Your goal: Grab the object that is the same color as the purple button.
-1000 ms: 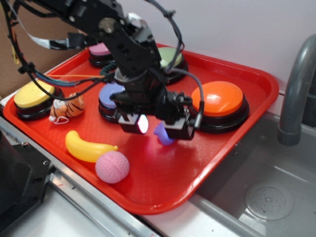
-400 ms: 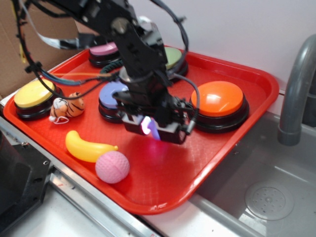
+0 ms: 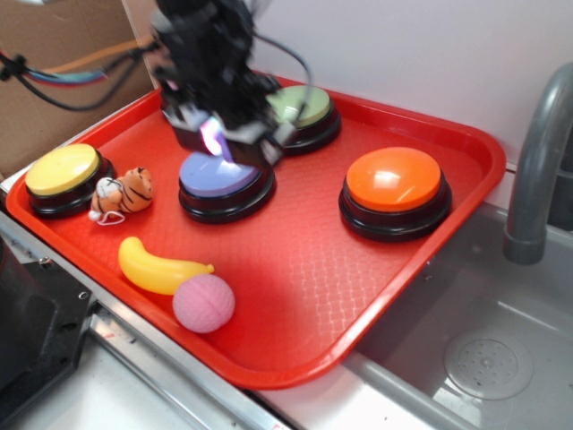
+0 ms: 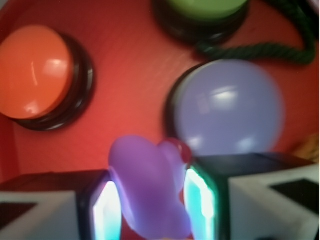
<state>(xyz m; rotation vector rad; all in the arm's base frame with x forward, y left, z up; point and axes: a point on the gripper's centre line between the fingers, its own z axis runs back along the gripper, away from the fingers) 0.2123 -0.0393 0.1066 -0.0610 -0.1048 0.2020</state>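
My gripper (image 3: 218,137) is shut on the small glossy purple toy (image 4: 150,187), which sits squeezed between the two lit pads (image 4: 106,212) in the wrist view. In the exterior view only a purple-pink glow of the toy (image 3: 213,137) shows between the jaws. The gripper hangs raised above the back of the red tray (image 3: 322,296), just over the far edge of the lavender-blue domed purple button (image 3: 224,176). That button also shows in the wrist view (image 4: 230,107), just beyond the toy.
On the tray stand an orange button (image 3: 394,179), a green button (image 3: 303,106) and a yellow button (image 3: 61,168). A tiger toy (image 3: 124,192), a yellow banana (image 3: 159,267) and a pink ball (image 3: 203,303) lie front left. A grey tap (image 3: 537,152) and sink are at the right.
The gripper closed on the purple toy in the tray's middle, lifted it, and moved back and left to above the purple button.
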